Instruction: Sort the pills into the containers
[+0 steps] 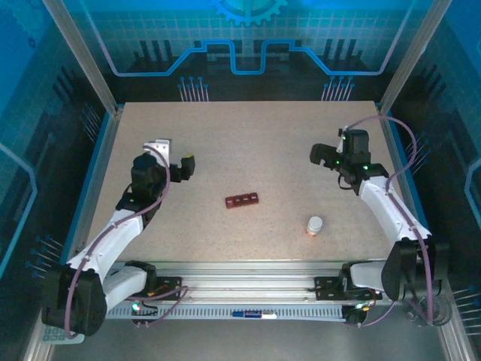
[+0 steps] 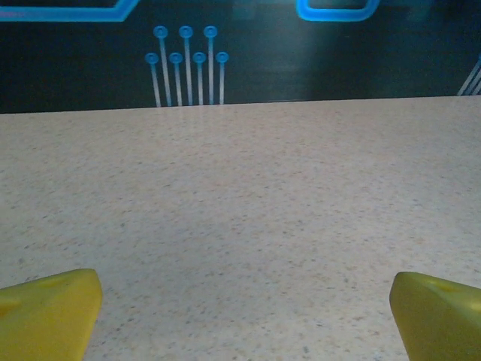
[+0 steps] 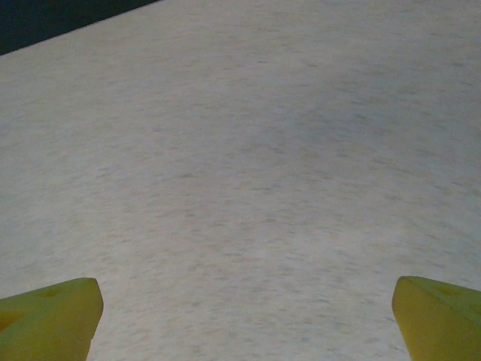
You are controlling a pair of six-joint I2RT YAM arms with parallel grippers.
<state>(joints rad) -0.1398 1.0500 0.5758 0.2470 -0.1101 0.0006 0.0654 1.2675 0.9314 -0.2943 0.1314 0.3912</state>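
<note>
The containers (image 1: 242, 200), a dark reddish-brown strip of four square compartments, lie near the middle of the table. The pills are out of view. My left gripper (image 1: 174, 156) hovers to the left of the strip, well apart from it. In the left wrist view that gripper (image 2: 244, 316) is open, its yellow fingertips (image 2: 46, 312) spread over bare tabletop. My right gripper (image 1: 331, 154) is up and to the right of the strip. It (image 3: 244, 320) is open too, with yellow fingertips (image 3: 440, 316) wide apart and nothing between them.
A small white bottle (image 1: 314, 225) with an orange band stands right of the strip, near the front edge. The speckled table (image 1: 255, 135) is walled by blue-lit panels, with aluminium posts (image 1: 83, 60) at the back corners.
</note>
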